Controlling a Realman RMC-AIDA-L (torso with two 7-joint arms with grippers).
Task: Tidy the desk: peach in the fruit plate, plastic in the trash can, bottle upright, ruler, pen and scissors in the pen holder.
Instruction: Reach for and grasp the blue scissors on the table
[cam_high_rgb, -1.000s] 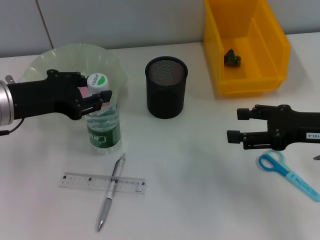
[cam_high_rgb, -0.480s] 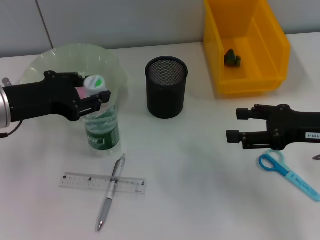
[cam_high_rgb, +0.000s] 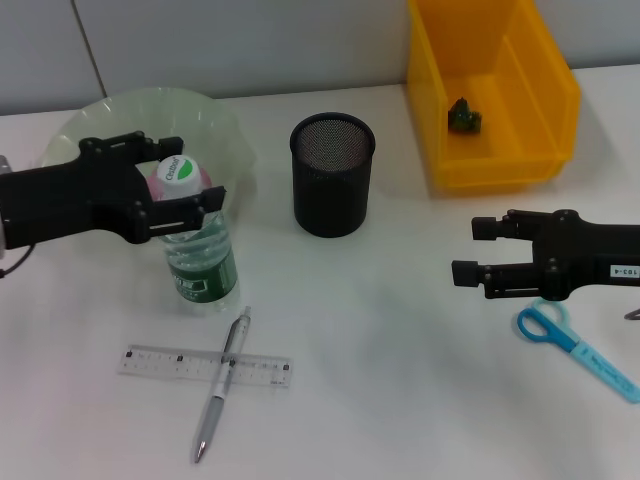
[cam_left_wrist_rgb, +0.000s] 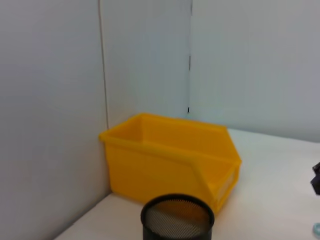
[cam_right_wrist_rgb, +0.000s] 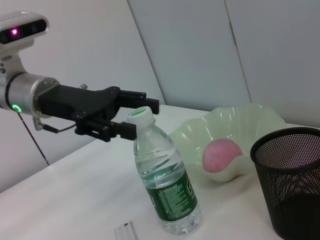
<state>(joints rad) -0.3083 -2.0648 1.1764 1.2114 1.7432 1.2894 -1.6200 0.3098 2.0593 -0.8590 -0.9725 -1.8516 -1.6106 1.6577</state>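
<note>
We see the yellow trash can at the far right of the white desk, with a small dark scrap lying inside it. The pale green fruit plate sits at the far left and holds the pink peach. Our left gripper reaches in over the plate's front edge with its fingers spread on either side of the bottle's white cap, and from the right wrist view they look just clear of it, grasping nothing. The bottle stands upright on the desk in front of the plate. The black mesh pen holder stands between plate and trash can. Our right gripper hovers high at the right with its fingers parted and holding nothing, with the blue scissors lying on the desk well below its height. Near the front left the clear ruler lies flat, and the silver pen lies across it.
</note>
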